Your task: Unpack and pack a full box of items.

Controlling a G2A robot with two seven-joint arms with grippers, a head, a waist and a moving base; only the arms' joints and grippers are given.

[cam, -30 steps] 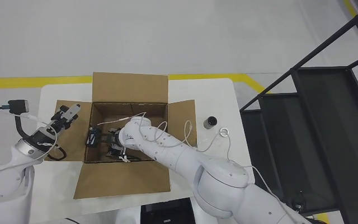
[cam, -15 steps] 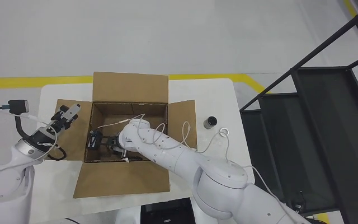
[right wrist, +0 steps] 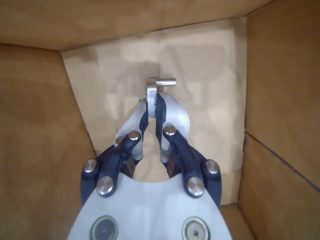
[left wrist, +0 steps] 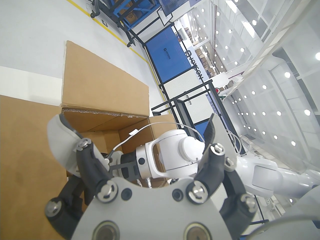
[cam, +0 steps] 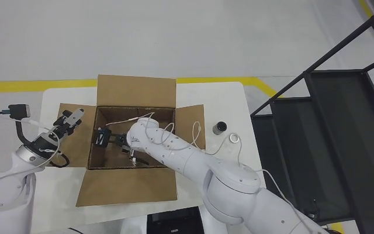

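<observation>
An open cardboard box (cam: pixel 135 93) stands on the white table, flaps spread out. My right gripper (right wrist: pixel 152 102) is inside it, above the box floor (right wrist: pixel 212 71), shut on a small silver metal part (right wrist: pixel 155 88) with a short cylinder sticking out sideways. In the top view the right gripper (cam: pixel 123 143) sits in the box's left part. My left gripper (left wrist: pixel 136 131) is open and holds nothing; it hovers over the box's left flap (cam: pixel 65 140), pointing toward the box (left wrist: pixel 105 91).
A small dark cylindrical jar (cam: pixel 220 127) stands on the table right of the box. A white cable (cam: pixel 234 139) loops off the right arm near it. A black metal staircase (cam: pixel 327 134) is at the right. A yellow floor line (cam: pixel 47 85) runs behind the table.
My right gripper has shifted inside the box toward its left and far side, and shut on the metal part. The left arm has kept still.
</observation>
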